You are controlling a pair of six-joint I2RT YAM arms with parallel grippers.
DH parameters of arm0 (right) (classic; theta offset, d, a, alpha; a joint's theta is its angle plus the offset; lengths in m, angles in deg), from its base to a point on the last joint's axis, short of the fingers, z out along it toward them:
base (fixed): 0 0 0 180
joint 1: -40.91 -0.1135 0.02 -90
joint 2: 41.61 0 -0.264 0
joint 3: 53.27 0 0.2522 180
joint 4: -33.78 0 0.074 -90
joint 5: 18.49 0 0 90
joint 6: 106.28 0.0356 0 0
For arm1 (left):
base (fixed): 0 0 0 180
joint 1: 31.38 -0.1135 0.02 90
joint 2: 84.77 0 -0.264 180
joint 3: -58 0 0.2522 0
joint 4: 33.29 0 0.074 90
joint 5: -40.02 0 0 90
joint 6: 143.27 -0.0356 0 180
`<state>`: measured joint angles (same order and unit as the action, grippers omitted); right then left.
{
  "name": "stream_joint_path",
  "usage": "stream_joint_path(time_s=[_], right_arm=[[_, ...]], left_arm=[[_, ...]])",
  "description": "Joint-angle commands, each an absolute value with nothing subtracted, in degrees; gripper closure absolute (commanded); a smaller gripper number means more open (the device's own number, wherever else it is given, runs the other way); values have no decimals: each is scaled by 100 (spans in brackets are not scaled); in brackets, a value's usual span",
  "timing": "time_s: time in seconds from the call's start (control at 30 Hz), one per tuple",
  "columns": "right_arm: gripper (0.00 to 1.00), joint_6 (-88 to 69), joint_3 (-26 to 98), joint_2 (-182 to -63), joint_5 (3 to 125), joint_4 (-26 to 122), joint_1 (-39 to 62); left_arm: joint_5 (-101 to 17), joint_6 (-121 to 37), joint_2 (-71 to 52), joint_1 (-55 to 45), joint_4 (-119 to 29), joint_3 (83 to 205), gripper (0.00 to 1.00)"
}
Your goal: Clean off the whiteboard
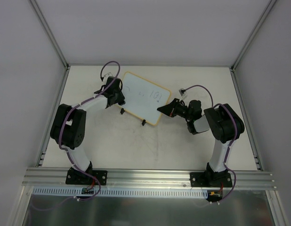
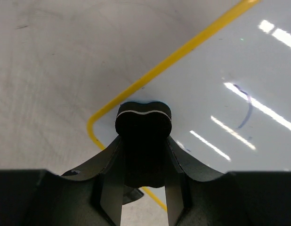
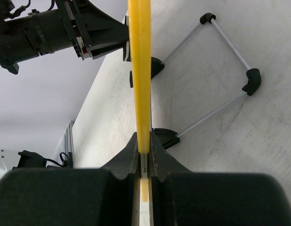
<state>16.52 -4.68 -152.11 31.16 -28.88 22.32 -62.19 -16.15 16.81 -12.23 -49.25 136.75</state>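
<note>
With the whiteboard (image 1: 144, 98) pinched at its right rim by the right claw (image 1: 164, 108), the eraser (image 2: 143, 120) clamped in the left claw (image 1: 120, 98) was held at the left corner, blue marks (image 2: 245, 106) lying rightward.

Scuffed white table (image 1: 183, 146) bearing the whiteboard (image 1: 143, 96)

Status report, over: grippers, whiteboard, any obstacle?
Left gripper shut on eraser, at whiteboard corner. Right gripper shut on its yellow rim. Blue marks not yet erased. Nothing in the way.
</note>
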Motion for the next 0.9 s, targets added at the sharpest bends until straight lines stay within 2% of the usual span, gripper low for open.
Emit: stream_joint_path(time_s=[0.0,0.27,0.87], right_arm=[[100,1712,-400,-15130,3232,-4026,2289],[100,1704,-418,-15121,3232,-4026,2289],[100,1712,-400,-15113,3214,-4026,2289]], left_arm=[[-7265,-1601,1982,-1407,-6155,13522,100],[-7037,-1636,2078,-1512,-6147,13680,100],[-7256,-1557,1543,-362,-5443,13425,100]])
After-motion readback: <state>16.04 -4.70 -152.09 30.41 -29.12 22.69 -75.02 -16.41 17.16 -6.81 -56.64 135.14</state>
